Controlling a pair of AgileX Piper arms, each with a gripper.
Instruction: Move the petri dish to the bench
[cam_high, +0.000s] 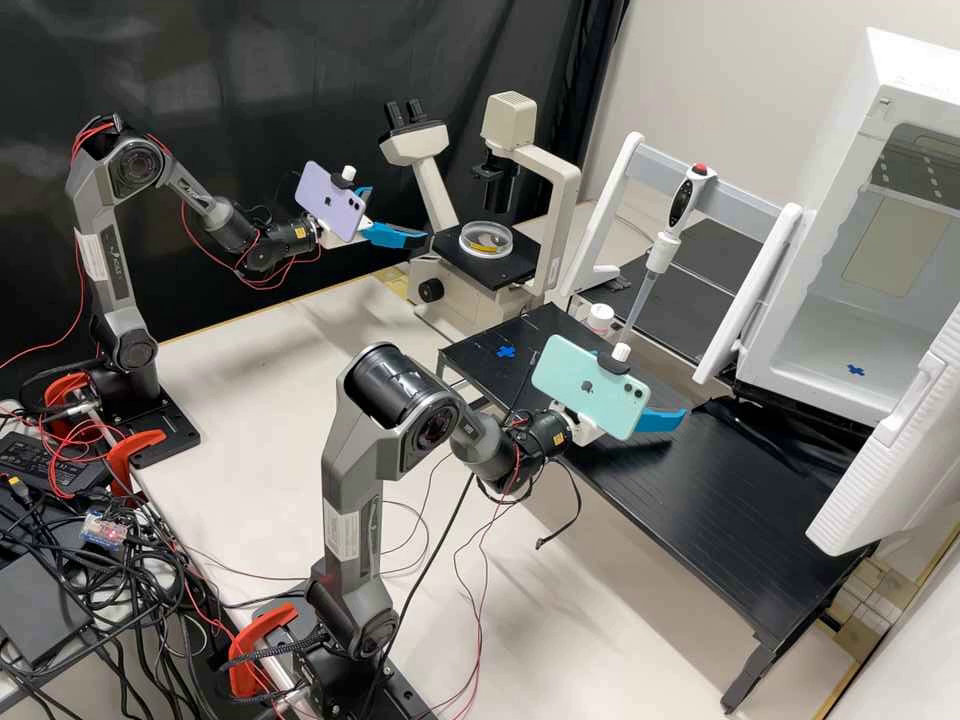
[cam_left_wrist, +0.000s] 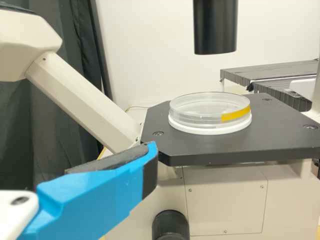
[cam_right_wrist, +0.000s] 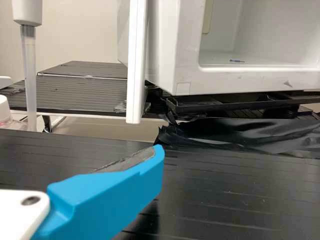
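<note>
While the clear petri dish (cam_high: 486, 240) sits flat on the black stage (cam_high: 507, 268) of the cream microscope (cam_high: 565, 200), in the upper middle of the high view, the left end effector (cam_high: 402, 214) hangs near it, just to its left in the frame. Its two blue fingers stand spread apart. In the left wrist view the dish lies right of centre, a yellow strip on its side and a white rim below, with a black cylinder (cam_left_wrist: 215, 27) above it at the top of the frame.

The right end effector (cam_high: 662, 420) is right of centre in the high view, over the black surface (cam_high: 700, 500) and well apart from the dish. The phone (cam_high: 590, 386) covers part of it there, but in the right wrist view one blue finger shows its grey pad bare, so it looks spread too.

A pipette (cam_high: 672, 225) hangs upright on a pale stand (cam_high: 740, 205) at the upper right of the high view, with a white-capped bottle (cam_high: 600, 318) near its tip. Farther right is a white chamber (cam_high: 850, 250), its door (cam_high: 895, 460) open. A blue cross (cam_high: 506, 351) marks the black surface's far left part, and cables (cam_high: 95, 590) tangle at the lower left
</note>
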